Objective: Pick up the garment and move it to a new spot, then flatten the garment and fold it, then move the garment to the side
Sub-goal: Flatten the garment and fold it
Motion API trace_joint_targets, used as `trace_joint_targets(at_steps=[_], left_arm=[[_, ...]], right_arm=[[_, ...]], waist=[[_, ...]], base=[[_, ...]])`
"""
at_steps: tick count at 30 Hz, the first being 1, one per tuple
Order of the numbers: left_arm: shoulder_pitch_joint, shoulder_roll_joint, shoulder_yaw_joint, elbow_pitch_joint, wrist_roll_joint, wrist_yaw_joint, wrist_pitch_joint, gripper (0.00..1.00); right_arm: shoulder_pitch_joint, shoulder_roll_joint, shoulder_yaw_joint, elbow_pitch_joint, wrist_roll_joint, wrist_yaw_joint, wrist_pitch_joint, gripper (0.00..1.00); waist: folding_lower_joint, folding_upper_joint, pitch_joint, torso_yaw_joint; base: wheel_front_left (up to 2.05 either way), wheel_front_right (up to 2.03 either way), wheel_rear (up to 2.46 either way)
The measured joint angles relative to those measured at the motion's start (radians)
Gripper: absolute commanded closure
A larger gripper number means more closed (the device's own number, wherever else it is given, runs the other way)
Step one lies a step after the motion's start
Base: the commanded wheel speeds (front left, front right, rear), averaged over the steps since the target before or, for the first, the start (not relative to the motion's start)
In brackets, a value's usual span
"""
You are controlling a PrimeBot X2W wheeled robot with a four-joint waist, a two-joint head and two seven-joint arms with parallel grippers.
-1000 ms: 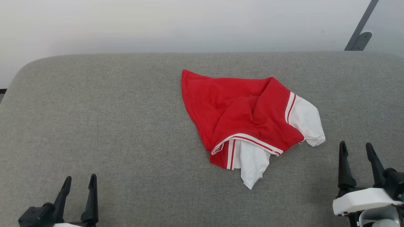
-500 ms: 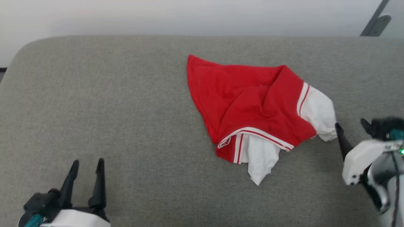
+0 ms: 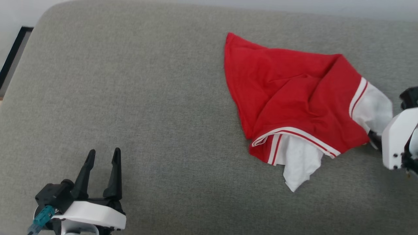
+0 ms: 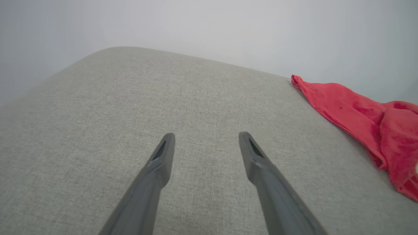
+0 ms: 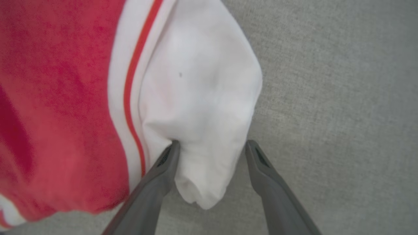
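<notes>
Our right gripper (image 5: 212, 142), 2 fingers spread, straddles the white sleeve (image 5: 196, 81) of the red soft-fabric T-shirt (image 3: 294, 94); our left gripper (image 3: 104, 151) gapes well apart.

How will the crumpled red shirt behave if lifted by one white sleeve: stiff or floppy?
Probably floppy: the shirt lies in soft folds, so it should hang limp from the right hand straddling its white sleeve. Likely light: thin cloth. Pushed, it may bunch rather than slide on the grey cushion.

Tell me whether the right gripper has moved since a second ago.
Yes. Against the still garment, the right gripper came forward: its open fingers now straddle the white sleeve.
</notes>
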Motion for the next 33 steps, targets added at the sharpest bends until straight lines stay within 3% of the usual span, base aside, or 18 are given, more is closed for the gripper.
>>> trace_joint_targets(at_steps=[3,5,6,14,22,33], left_arm=[[-0.009,0.000,-0.008,0.007,-0.006,0.000,0.000,0.00],[-0.015,0.001,-0.010,0.009,-0.007,0.000,0.000,0.00],[-0.016,0.001,-0.011,0.010,-0.007,0.000,0.000,0.00],[-0.016,0.000,-0.017,0.021,-0.008,0.000,0.000,0.00],[-0.019,0.003,-0.026,0.019,-0.008,0.000,0.000,0.00],[-0.023,0.018,-0.033,0.021,-0.010,0.000,0.000,0.00]], right_arm=[[-0.033,0.008,-0.007,0.032,0.001,0.000,-0.006,0.00],[-0.045,0.013,-0.011,0.050,0.004,0.000,-0.002,0.75],[-0.048,0.016,-0.021,0.059,0.002,0.000,-0.001,1.00],[-0.050,0.020,-0.166,0.099,-0.081,0.000,-0.072,1.00],[0.017,-0.019,-0.427,0.053,-0.175,0.000,-0.099,1.00],[0.062,0.029,-0.649,-0.027,-0.340,0.000,-0.131,1.00]], waist=[[0.0001,0.0000,0.022,0.018],[0.0000,0.0000,0.031,0.028],[0.0000,0.0000,0.033,0.031],[0.0000,0.0000,0.020,0.011],[0.0000,0.0000,0.020,-0.014],[0.0000,0.0000,0.025,-0.019]], base=[[0.00,0.00,0.00],[0.00,0.00,0.00],[0.00,0.00,0.00],[0.00,0.00,0.00],[0.00,0.00,0.00],[0.00,0.00,0.00]])
